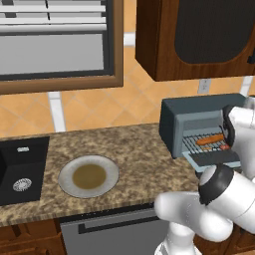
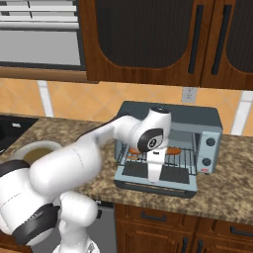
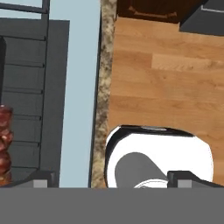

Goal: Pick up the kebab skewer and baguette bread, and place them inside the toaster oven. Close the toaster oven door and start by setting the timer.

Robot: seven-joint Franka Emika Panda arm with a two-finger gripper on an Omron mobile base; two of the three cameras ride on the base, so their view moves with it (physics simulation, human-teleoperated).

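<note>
The blue-grey toaster oven (image 1: pixel 191 112) (image 2: pixel 170 114) stands on the counter with its door (image 2: pixel 155 177) (image 3: pixel 81 87) dropped open. On the wire rack inside lies the orange-brown baguette bread (image 1: pixel 210 140) (image 2: pixel 174 150). Just in front of it is the kebab skewer (image 1: pixel 224 147), whose red-brown meat chunks (image 3: pixel 5 144) show at the left edge of the hand view. My gripper (image 3: pixel 113 179) (image 2: pixel 155 177) hangs over the open door, pointing down. It is open with nothing between its fingers, and sits apart from both foods.
Two knobs (image 2: pixel 211 142) sit on the oven's right panel. A plate (image 1: pixel 88 176) lies on the granite counter (image 1: pixel 134 149), with a black sink (image 1: pixel 22 172) to its left. Wooden cabinets (image 2: pixel 148 39) hang above. The counter edge (image 3: pixel 103 87) runs beside the door, with wood floor beyond.
</note>
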